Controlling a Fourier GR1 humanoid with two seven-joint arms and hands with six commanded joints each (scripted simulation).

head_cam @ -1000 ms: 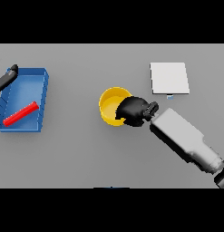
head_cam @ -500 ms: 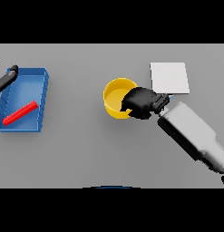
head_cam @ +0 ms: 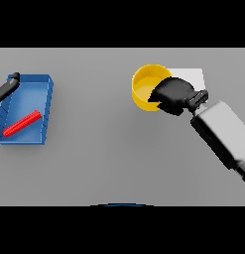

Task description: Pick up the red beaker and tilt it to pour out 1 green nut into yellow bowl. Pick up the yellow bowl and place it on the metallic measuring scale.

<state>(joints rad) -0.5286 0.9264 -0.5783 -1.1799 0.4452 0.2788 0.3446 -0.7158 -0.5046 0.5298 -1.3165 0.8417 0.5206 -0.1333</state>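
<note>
My right hand (head_cam: 174, 95) grips the near right rim of the yellow bowl (head_cam: 145, 88), fingers curled round it. The bowl hangs just left of the pale measuring scale (head_cam: 196, 76), whose left and near parts are covered by the bowl and the hand. I can see most of the inside of the bowl, and it looks empty there. The red beaker (head_cam: 22, 123) lies on its side in the blue tray (head_cam: 46, 99) at the left. Only a dark part of my left hand (head_cam: 7, 86) shows at the far left edge, over the tray's back corner.
The blue tray stands near the table's left edge. My right forearm (head_cam: 224, 134) slants across the right side of the table towards the near right.
My right hand has carried the yellow bowl to the right and farther back, up to the scale's left edge. The beaker and tray have stayed in place.
</note>
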